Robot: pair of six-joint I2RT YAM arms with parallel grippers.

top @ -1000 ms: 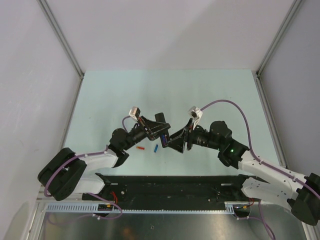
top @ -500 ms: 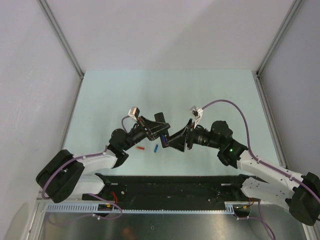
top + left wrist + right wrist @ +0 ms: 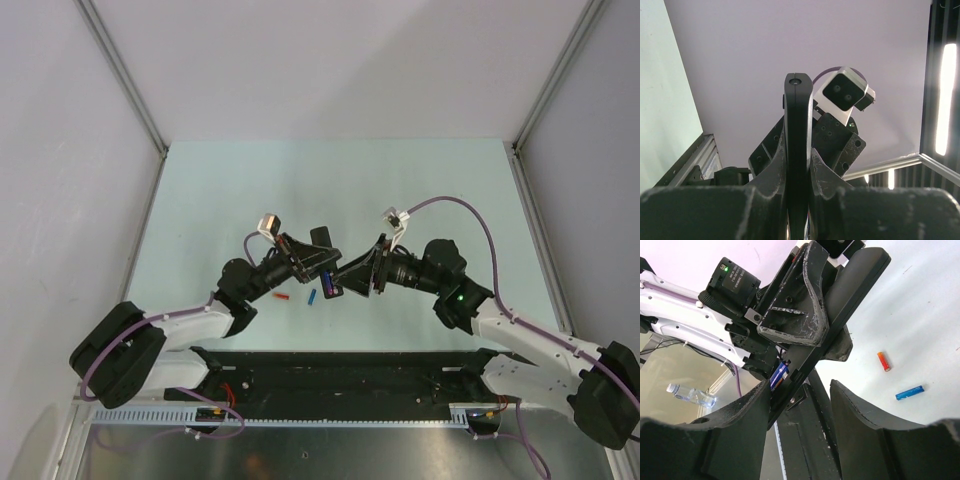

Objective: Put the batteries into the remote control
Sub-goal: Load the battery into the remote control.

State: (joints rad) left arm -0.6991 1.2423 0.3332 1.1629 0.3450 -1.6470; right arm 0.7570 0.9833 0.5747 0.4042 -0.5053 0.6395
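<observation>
My left gripper [image 3: 310,262] is shut on the remote control [image 3: 322,250], a slim black bar held above the table. In the left wrist view the remote [image 3: 798,115] stands edge-on between the fingers. In the right wrist view the remote [image 3: 860,280] slants from upper right to lower left. A dark blue battery [image 3: 780,375] sits in its recess near the lower end; it also shows in the top view [image 3: 331,284]. My right gripper [image 3: 801,390] is open, its left finger against the remote's lower end; it also shows in the top view [image 3: 347,279]. I cannot see a second dark battery.
A small orange cylinder [image 3: 883,361] and a bright blue one [image 3: 910,392] lie on the pale green table [image 3: 220,200] below the grippers; both also show in the top view, the orange one [image 3: 281,296] and the blue one [image 3: 312,296]. A black rail [image 3: 340,370] runs along the near edge.
My right gripper has moved a little left, closer to the lower end of the remote. The left gripper and remote have stayed put.
</observation>
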